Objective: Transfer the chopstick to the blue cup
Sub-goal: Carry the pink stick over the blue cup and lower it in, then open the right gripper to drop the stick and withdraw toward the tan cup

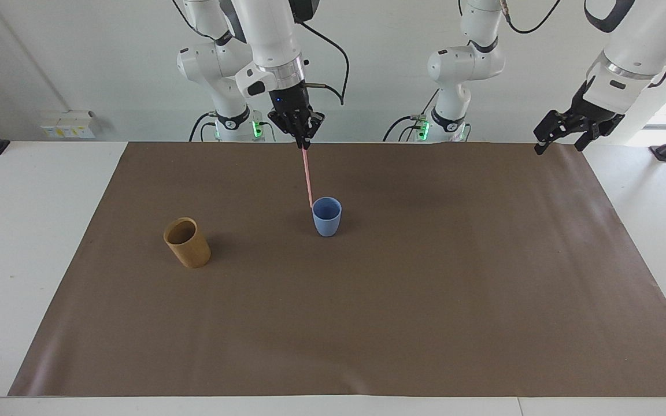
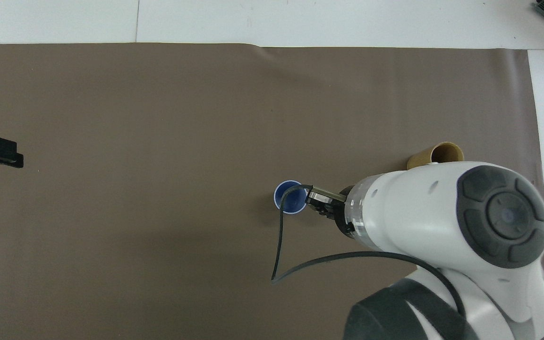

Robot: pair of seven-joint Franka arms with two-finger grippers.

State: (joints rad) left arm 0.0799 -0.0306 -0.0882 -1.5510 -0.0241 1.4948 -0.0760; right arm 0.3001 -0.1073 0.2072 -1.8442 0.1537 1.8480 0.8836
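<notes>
Roughly, biggest first: plain white-walled room, two arm bases at the robots' edge of the white table, and a large matte brown mat covering most of it. The mat lies flat and probably isn't slick, so cups shouldn't skate much.

Right arm is over the middle of the mat, its right gripper clamped on the top end of the thin, straight, pale pink chopstick. Stick hangs nearly upright, slightly tilted, lower tip at the rim of the small light-blue matte tumbler on the side nearer the robots. Can't tell if the tip is inside the mouth or just outside it; the overhead view hides the stick under the arm.

Left gripper waits with its fingers apart, up over the middle of the mat's side edge at the left arm's end.

Tall tan-brown cylindrical cup stands toward the right arm's end, well apart from the blue cup, nothing visible in it.

Handling, my read:
- chopstick is light, stiff, smooth; a pinch at the very top leaves a long free end, so any slip swings the tip
- top-end grip does suit a straight-down insert
- blue cup looks light with a rounded base; a sideways nudge from the tip could tip or shove it
- stick is much longer than the cup, so once let go it'll lean on the rim and load one side
</notes>
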